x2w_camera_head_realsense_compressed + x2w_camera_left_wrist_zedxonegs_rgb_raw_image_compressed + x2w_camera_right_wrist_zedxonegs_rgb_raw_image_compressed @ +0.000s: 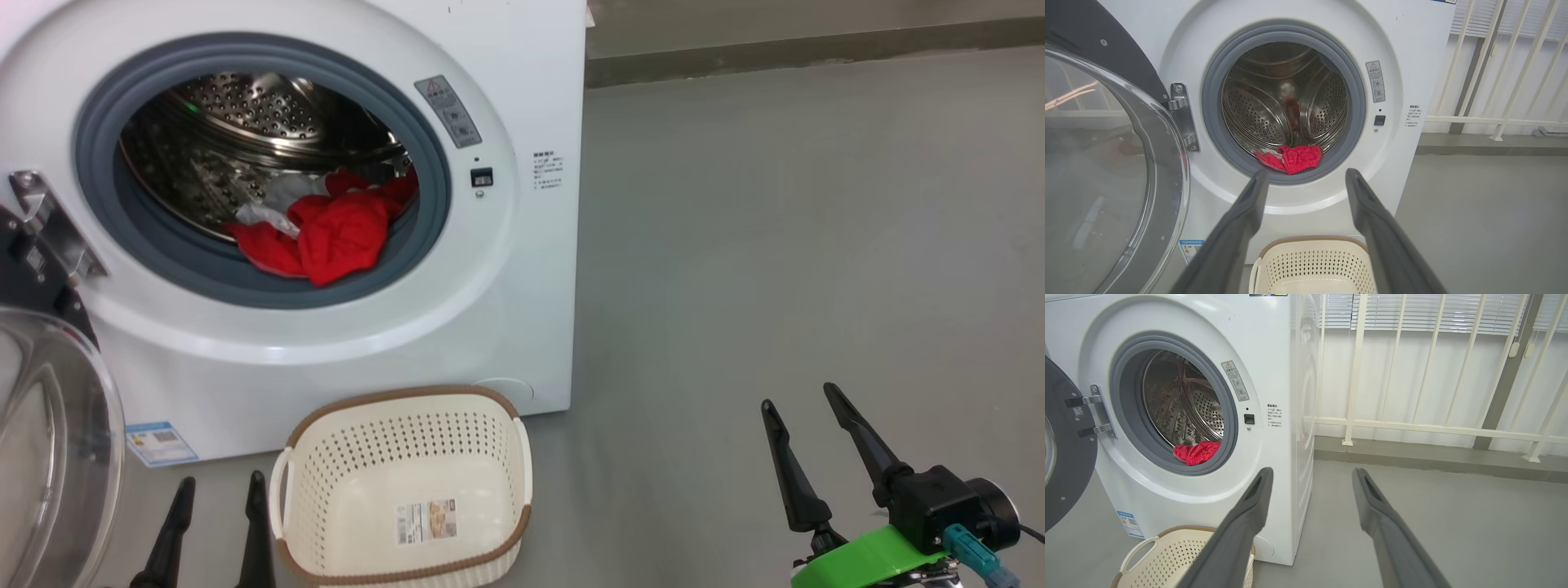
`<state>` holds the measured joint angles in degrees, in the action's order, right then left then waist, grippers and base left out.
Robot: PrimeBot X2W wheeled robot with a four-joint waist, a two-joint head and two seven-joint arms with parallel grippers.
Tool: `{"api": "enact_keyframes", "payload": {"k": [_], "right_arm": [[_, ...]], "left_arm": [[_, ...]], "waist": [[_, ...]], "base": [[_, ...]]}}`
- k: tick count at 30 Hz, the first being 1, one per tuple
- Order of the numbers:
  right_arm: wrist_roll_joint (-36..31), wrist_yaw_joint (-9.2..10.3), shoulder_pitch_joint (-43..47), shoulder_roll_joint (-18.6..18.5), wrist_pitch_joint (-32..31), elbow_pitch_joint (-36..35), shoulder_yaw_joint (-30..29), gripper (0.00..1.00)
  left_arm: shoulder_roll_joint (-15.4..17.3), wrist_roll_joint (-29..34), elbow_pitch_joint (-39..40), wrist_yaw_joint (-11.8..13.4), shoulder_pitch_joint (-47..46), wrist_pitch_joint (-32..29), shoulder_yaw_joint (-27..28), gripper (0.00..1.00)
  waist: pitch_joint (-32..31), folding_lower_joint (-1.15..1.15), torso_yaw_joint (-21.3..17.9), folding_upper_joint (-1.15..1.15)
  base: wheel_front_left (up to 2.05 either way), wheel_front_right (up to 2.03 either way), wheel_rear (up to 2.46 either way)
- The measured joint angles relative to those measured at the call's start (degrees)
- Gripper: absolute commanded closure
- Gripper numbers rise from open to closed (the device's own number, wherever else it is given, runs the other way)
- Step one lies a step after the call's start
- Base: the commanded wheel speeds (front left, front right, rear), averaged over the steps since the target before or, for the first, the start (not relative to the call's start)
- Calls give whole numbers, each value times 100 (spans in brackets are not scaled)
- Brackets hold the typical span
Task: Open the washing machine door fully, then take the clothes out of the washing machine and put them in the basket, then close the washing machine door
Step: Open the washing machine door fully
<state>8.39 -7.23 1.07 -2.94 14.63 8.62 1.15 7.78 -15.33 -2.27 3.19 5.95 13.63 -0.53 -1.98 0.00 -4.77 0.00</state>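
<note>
Washing machine (535, 327) stands on smooth grey floor (784, 245) beside white railing (1412, 427).

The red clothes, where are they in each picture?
Head view: clothes upper left, at the lower right inside the grey rubber ring.
Left wrist view: clothes near the middle, at the ring's bottom.
Right wrist view: clothes left of middle, at the ring's bottom.
Shared landmark: that grey rubber ring.

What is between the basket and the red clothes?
In the head view: the washing machine's white front and grey rubber ring, above the basket, below the clothes.
</note>
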Motion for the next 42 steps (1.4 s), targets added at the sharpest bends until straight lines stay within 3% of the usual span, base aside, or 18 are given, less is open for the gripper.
{"api": "enact_keyframes", "payload": {"k": [15, 42], "right_arm": [[1, 0, -3, 1, 0, 55, 46, 0], [2, 0, -4, 1, 0, 86, 124, 0]], "left_arm": [[4, -46, 203, -21, -1, 35, -4, 0], [5, -47, 142, 90, -3, 33, -104, 0]], "waist": [[27, 0, 15, 0], [38, 0, 90, 0]], "base": [[147, -147, 0], [4, -4, 0]]}}
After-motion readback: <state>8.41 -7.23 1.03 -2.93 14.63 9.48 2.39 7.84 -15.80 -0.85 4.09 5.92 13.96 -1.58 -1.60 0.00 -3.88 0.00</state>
